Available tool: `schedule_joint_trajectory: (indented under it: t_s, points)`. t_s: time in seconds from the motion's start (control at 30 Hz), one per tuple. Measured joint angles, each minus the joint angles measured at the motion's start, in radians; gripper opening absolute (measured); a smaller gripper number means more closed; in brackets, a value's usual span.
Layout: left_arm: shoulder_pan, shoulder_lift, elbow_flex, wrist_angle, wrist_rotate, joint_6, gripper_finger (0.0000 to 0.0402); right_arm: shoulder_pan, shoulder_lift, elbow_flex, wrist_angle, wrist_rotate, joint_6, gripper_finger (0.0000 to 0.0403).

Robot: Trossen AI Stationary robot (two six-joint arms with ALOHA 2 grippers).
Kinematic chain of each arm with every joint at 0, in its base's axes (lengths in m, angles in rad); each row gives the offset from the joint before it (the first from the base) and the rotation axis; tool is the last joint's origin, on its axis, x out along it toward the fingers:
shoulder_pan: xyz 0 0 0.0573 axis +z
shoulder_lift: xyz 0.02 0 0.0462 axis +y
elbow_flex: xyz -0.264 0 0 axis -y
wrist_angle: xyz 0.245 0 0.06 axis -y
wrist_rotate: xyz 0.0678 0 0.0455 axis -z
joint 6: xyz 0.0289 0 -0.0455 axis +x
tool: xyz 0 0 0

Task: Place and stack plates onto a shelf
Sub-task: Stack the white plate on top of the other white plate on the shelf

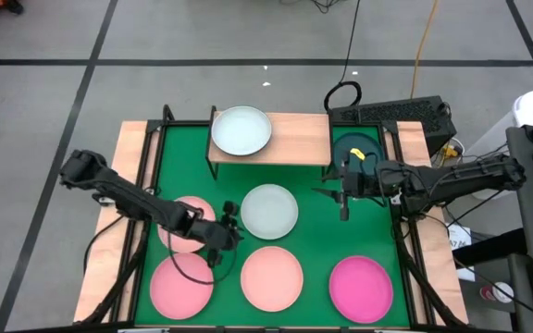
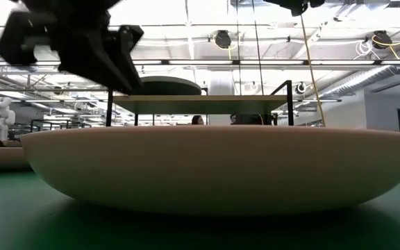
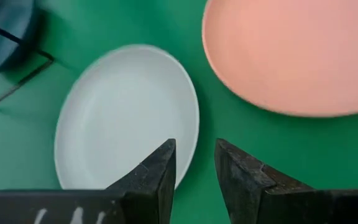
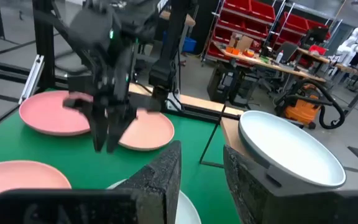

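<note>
On the left of the table [image 1: 317,231], the far pink plate [image 1: 181,242] lay partly under the left arm, with the near pink plate [image 1: 181,287] just beside it at the near edge. The left gripper [image 1: 229,228] hung above the table between the far pink plate and the table mint plate [image 1: 269,211], over that plate's left rim; its fingers [image 3: 157,168] stood a little apart with nothing between them. Near of the table mint plate lay the peach plate [image 1: 271,277], close to it but apart. The shelf [image 1: 299,137] stood at the far middle of the table, and the shelved mint plate [image 1: 241,131] sat on its left half, the right half bare wood. Just right of the shelf, a teal plate [image 1: 354,146] rested on the table, partly covered by the right arm. The right gripper [image 1: 343,205] hovered near of the shelf's right end, between the table mint plate and the teal plate, fingers [image 4: 166,171] narrowly parted and holding nothing. At the near right lay the magenta plate [image 1: 361,289], well apart from both grippers.
</note>
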Motion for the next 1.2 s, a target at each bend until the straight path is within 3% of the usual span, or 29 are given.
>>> schedule_joint_trajectory:
  t_s: [0.43, 1.0, 1.2]
  points:
    - [0.063, 0.206, 0.0, 0.114, 0.003, 0.102, 0.0118, 0.0, 0.0, 0.0, 0.007, -0.003, 0.019, 0.0105]
    - [0.098, 0.291, 0.001, 0.144, -0.003, 0.104, 0.0116, 0.0, 0.0, 0.0, 0.01, -0.004, 0.031, 0.0105]
    - [0.098, 0.295, 0.0, 0.174, 0.002, 0.104, 0.0063, 0.0, 0.0, 0.001, 0.009, -0.004, 0.031, 0.0105]
